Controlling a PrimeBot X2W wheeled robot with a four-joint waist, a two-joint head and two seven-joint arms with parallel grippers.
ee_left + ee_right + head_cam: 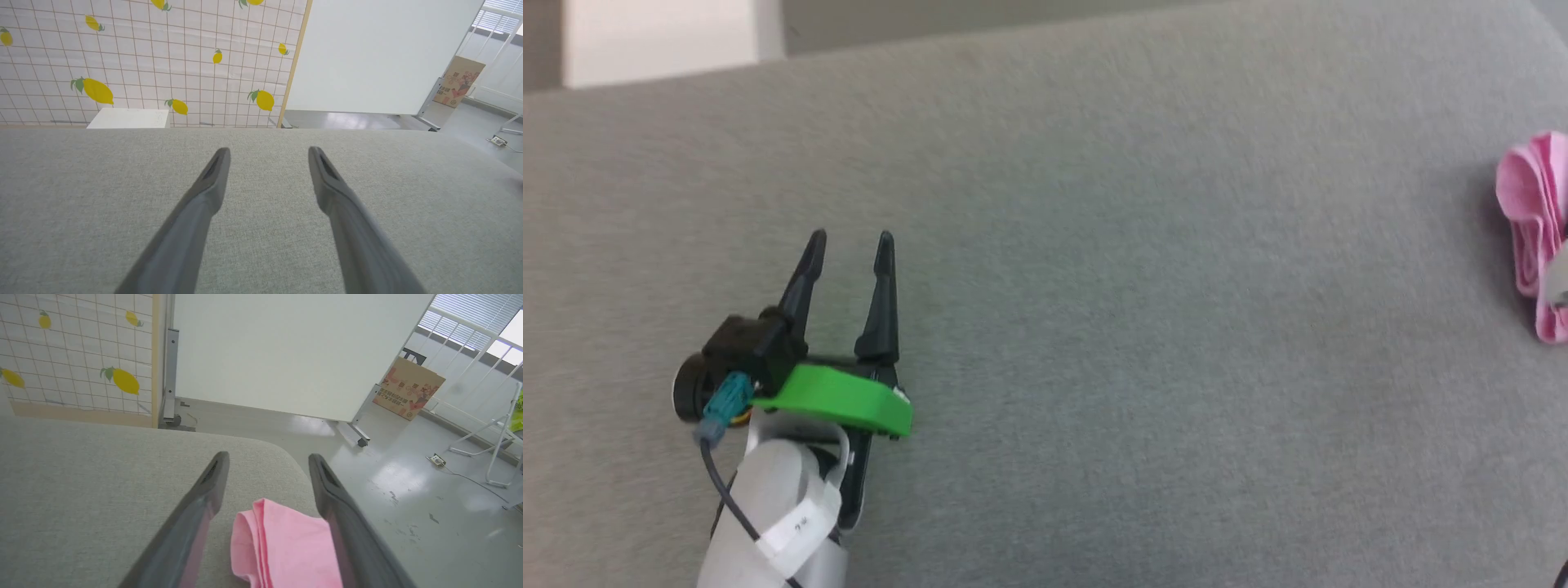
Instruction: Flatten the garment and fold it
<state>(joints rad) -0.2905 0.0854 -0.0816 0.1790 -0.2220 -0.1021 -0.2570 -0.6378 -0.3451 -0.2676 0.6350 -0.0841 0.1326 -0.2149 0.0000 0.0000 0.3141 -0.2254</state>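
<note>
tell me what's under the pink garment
The garment lies on the grey cushion, near its corner. Anything beneath its folds is covered and cannot be seen.

- The garment (1538, 237): light pink, thin fabric, bunched into a folded, layered heap with looping edges.
- It lies on the grey fabric surface (1094, 286), at the head view's far right, near the surface's rounded corner.

garment (282, 543): plain light pink
padded surface (1094, 327): grey, fine weave
left gripper (851, 237): black fingers (880, 310), bright green mount (837, 398)
wall panel (143, 61): white, thin grid, yellow lemons with green leaves
floor (388, 477): glossy pale grey
</note>
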